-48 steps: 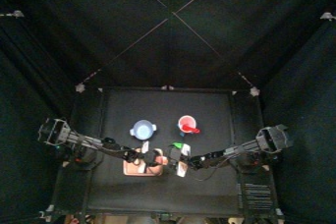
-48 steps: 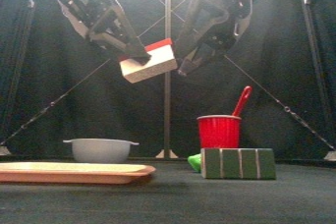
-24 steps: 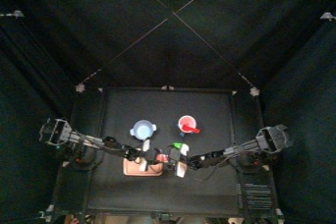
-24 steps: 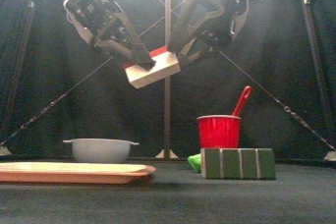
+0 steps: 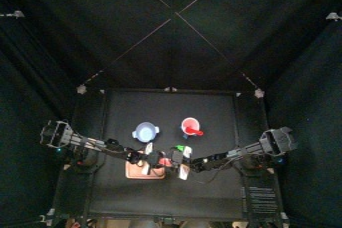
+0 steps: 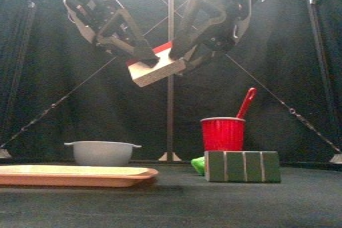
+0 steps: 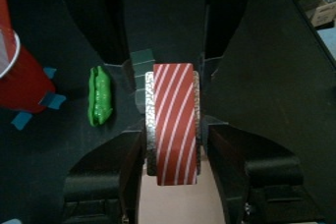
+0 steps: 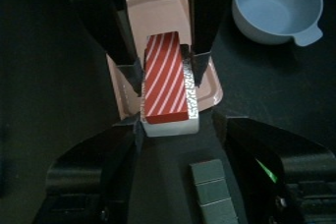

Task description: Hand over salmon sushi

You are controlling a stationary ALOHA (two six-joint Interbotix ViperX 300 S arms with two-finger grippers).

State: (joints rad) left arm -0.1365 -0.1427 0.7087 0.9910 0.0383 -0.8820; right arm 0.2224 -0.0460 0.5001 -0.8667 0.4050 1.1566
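Gripping, left claw [image 7: 174,138]: jaws pressed on both long sides of the salmon sushi [image 6: 156,65], a white block with a red-and-white striped top.
Right claw [image 8: 172,122]: jaws spread wide, straddling the same piece from the opposite end; contact cannot be told.
Sushi position: in mid-air, tilted, high above the table [image 6: 287,210], between the two arms.
Below: pink tray, grey-blue bowl [image 6: 102,152] behind it.
Right side: red cup [image 6: 223,133] with a red spoon [image 6: 247,102]; green blocks [image 6: 242,166] in front; small green pod [image 7: 98,95] beside them.
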